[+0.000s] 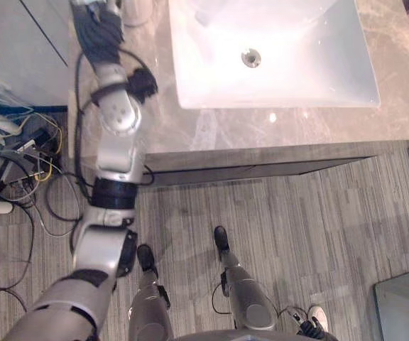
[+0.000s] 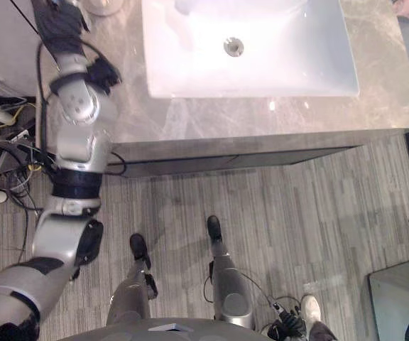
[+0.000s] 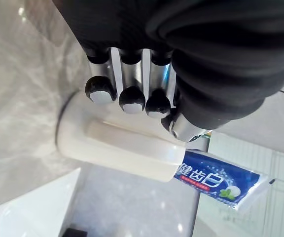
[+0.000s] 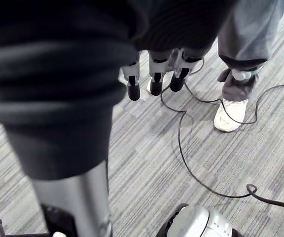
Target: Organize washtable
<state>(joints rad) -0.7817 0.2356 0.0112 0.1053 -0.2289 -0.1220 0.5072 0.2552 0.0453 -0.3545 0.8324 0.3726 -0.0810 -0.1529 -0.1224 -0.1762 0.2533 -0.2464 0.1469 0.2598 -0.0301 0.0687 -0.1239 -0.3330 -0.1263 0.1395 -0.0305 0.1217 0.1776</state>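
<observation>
A white cup (image 3: 117, 143) stands on the marble washtable (image 1: 261, 131), at its back left corner beside the white sink (image 1: 275, 64). A blue and white toothpaste tube (image 3: 221, 180) sticks out of the cup's mouth. My left hand (image 1: 98, 28) reaches over that corner. Its fingers (image 3: 127, 84) are closed, with the dark tips close against the cup's side and the thumb by the rim; I cannot tell if they touch. My right hand (image 4: 154, 74) hangs low over the floor, fingers relaxed, holding nothing.
A tangle of cables and white plugs (image 1: 13, 156) lies on the floor left of the washtable. A grey box (image 1: 403, 305) sits at the lower right. A person's legs and white shoe (image 4: 230, 116) stand close behind me.
</observation>
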